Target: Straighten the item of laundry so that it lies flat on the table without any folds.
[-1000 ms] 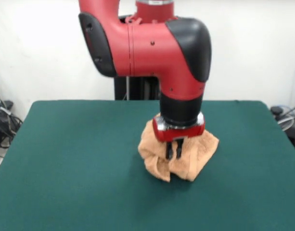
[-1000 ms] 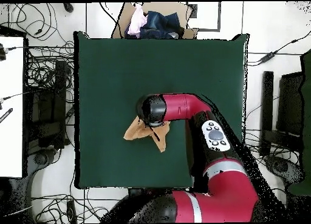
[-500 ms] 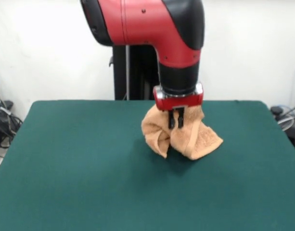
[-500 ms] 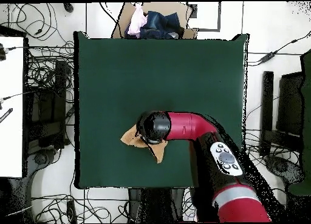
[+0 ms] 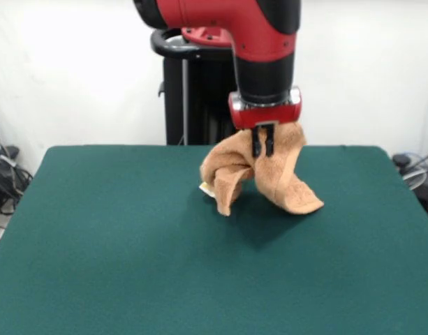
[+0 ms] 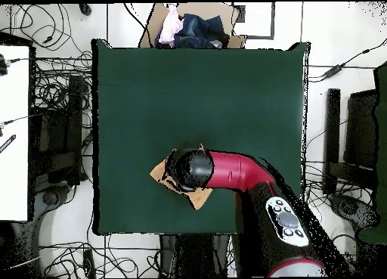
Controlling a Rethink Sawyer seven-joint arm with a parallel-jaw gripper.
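The big green worktop [image 5: 95, 244] is seen from the front, and the towel [image 5: 269, 178] is held up over its far middle part. Most of the towel hangs in the air; two floppy ends droop down, and the lower right end looks to be touching the green cloth or just above it — it cannot be told which. In the overhead view only small bits of the towel [image 6: 198, 197] peek out from under the arm, near the edge by the robot.

The towel is judged to be soft, light and bendy. It sags and folds by itself when it is picked up, so it will not break, and it is fuzzy enough not to slip. It is best held at a corner or along an edge, so that the rest can be dragged out flat.

The pincer [image 5: 262, 148] is pressed together on a bunched fold at the top of the towel.

Compared with a second ago, the towel is lifted much higher — back then it was already gripped and held up, but lower. The arm is also pulled back toward the far side. A small pale bit, maybe the label [image 5: 207, 188], is now seen at the left fold.
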